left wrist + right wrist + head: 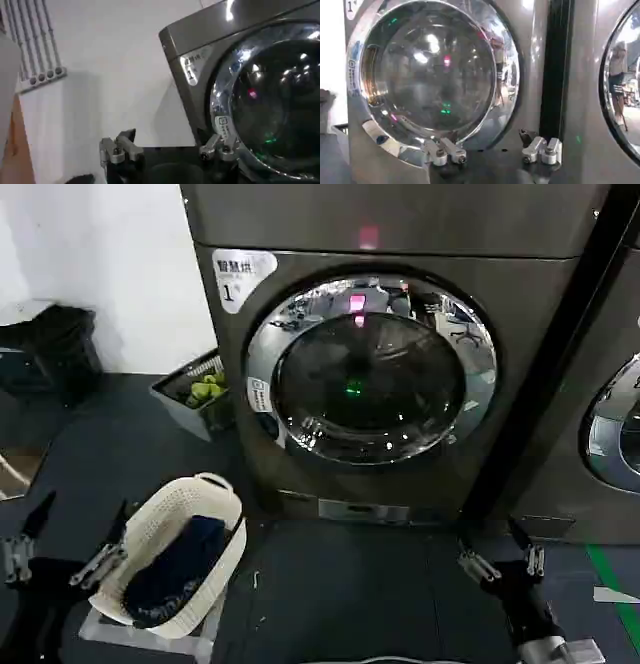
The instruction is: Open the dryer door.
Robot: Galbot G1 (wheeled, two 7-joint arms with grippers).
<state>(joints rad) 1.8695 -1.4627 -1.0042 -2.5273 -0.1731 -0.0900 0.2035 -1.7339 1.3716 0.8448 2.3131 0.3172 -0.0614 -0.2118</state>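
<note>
Two grippers hang low before the dark grey machine, both spread wide and holding nothing. The left gripper hovers just beside a white laundry basket with dark clothes in it on the floor. The right gripper sits below and right of the dryer door, well apart from it. The door is flush with the machine's front.

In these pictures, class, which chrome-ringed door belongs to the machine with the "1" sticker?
The dryer door that is fully in the head view, in the middle, with the white sticker at its upper left. The other door is cut off at the right edge.
</note>
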